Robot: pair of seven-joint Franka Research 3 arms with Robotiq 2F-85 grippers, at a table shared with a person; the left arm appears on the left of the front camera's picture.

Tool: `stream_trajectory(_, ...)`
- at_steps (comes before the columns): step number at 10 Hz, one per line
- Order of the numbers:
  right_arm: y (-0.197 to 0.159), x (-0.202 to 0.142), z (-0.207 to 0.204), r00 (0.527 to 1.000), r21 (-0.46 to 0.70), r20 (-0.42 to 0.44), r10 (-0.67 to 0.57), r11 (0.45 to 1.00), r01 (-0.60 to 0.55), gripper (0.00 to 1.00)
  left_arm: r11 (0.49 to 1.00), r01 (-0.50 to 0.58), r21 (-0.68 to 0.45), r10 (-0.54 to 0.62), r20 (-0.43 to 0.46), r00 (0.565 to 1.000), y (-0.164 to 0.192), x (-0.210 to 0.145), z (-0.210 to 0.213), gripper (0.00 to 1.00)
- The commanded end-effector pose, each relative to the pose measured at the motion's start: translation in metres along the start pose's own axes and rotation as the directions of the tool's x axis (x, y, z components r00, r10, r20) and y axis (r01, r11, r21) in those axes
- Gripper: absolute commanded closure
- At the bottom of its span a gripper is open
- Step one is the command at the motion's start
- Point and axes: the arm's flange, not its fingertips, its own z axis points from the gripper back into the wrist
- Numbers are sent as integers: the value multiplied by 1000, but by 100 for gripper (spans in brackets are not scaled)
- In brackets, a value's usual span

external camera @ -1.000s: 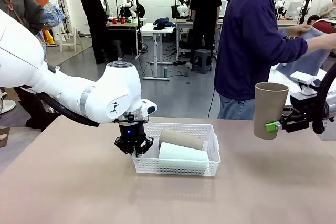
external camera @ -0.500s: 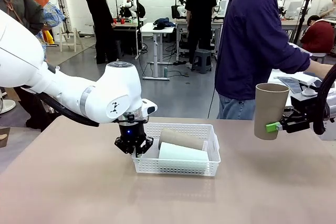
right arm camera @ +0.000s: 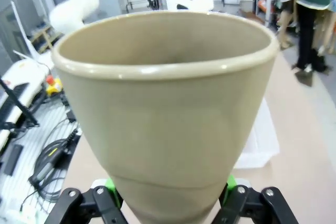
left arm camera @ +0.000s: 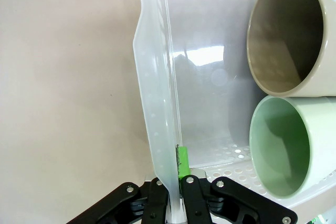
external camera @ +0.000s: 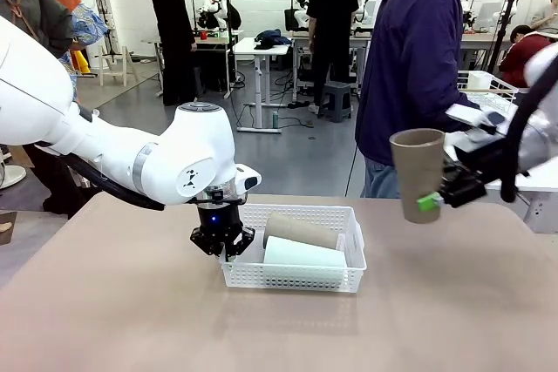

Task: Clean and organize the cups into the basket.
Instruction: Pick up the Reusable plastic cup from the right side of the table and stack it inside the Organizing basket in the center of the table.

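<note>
A tan table point(external camera: 131, 311) in a busy robotics workshop, with a person in a navy hoodie point(external camera: 418, 67) standing beyond the far right corner of the basket point(external camera: 292, 278). The basket is shallow, white and rectangular, its walls pierced with rows of small holes. Two cups lie on their sides inside it, touching each other, both at the basket's right end. A mint-green cup point(external camera: 305, 254) rests along the basket's near wall, and a tan cup point(external camera: 301, 230) lies behind it, toward the far wall. Both are matte, tapered and handleless, with their open mouths facing the basket's left end and nothing inside them. The floor at the basket's left end is bare.

The left gripper point(external camera: 228, 253) is clenched on the basket's left end wall, the thin plastic rim pinched between its jaws and one green pad on the inner face.

To the right of the basket and higher than its rim, well apart from it, the right gripper point(external camera: 432, 200) grasps a second tan cup point(external camera: 417, 167) by its lower part. That cup hangs in the air mouth up, tilted slightly, with green pads pressed on either side near its base.
</note>
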Motion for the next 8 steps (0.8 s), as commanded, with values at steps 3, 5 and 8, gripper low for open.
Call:
stream_trajectory(3, -42, 81, -75, 925, 105, -362, -114, 981, 162, 20, 1000, 3, 2, -3, 0, 1000, -1, -1, 0, 100)
stream_trajectory(5, -60, 100, -113, 855, 116, -497, -145, 966, 231, 20, 1000, 3, 2, -3, 0, 1000, -1, -1, 0, 100)
stream_trajectory(8, -84, 124, -159, 762, 71, -619, -187, 954, 292, 20, 1000, 3, 2, -3, 0, 1000, -1, -1, 0, 100)
